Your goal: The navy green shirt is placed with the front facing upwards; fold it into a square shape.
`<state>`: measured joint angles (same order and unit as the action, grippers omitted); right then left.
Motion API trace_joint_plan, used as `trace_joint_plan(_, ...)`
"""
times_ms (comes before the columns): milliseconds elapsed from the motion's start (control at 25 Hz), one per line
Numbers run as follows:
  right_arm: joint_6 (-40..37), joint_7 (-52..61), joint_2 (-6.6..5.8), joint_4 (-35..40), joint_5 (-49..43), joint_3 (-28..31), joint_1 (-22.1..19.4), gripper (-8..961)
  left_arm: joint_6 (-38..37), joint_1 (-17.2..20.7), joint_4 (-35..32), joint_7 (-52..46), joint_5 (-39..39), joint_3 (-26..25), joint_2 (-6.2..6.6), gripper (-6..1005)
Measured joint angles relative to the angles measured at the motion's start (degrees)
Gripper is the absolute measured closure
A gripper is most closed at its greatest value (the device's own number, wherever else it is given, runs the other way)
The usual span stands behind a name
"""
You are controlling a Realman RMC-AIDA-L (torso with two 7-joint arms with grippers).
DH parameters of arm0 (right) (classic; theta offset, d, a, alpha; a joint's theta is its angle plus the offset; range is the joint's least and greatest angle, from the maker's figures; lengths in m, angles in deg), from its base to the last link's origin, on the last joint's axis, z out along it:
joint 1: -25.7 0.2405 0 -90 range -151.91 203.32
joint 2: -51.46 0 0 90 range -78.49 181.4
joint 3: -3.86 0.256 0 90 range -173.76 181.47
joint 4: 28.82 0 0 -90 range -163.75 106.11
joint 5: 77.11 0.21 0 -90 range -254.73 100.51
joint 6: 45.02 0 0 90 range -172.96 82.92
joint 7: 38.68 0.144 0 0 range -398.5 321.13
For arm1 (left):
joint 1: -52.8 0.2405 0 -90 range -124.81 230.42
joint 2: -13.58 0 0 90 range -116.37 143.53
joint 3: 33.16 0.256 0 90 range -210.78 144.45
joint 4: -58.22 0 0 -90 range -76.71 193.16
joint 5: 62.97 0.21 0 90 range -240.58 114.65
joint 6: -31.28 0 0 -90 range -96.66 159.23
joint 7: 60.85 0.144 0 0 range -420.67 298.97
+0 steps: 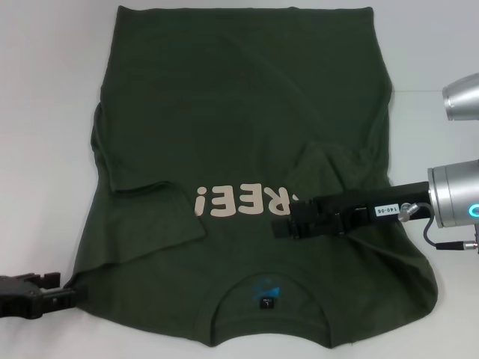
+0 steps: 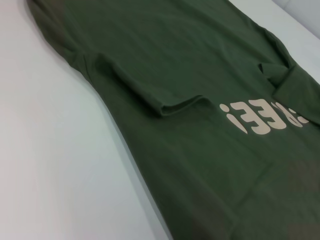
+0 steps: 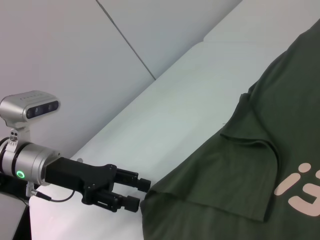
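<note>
The navy green shirt (image 1: 239,112) lies flat on the white table (image 1: 45,112), front up, collar and neck label (image 1: 267,290) toward me. Both short sleeves are folded inward onto the body. The cream print (image 1: 224,202) crosses the chest. My right gripper (image 1: 274,223) reaches in from the right, low over the chest, and a folded sleeve covers the print's first letter. My left gripper (image 1: 66,293) sits at the near left corner, right at the shirt's shoulder edge. In the right wrist view the left gripper (image 3: 140,193) shows its fingers apart beside the cloth edge (image 3: 150,200).
Bare white table (image 2: 50,150) runs along both sides of the shirt (image 2: 200,60). A grey wall (image 3: 75,45) rises beyond the table's left edge. The right arm's silver wrist (image 1: 456,198) and its camera housing (image 1: 462,97) hang over the table's right side.
</note>
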<state>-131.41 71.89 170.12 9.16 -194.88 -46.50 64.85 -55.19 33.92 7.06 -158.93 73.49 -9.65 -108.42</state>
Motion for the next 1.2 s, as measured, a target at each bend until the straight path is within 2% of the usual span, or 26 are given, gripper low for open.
trace_joint_plan(960, 0.0, 0.21, -0.18, 0.11, 0.1, 0.61, 0.16, 129, -3.78, -2.39, 1.39, 0.06, 0.18, 2.84, -0.44, 264)
trace_joint_plan(1200, 0.17, 0.12, -0.22, -0.01, 0.1, 0.66, -0.04, 130, -3.77, -2.14, 0.74, -0.45, 0.18, 2.49, 0.0, 266)
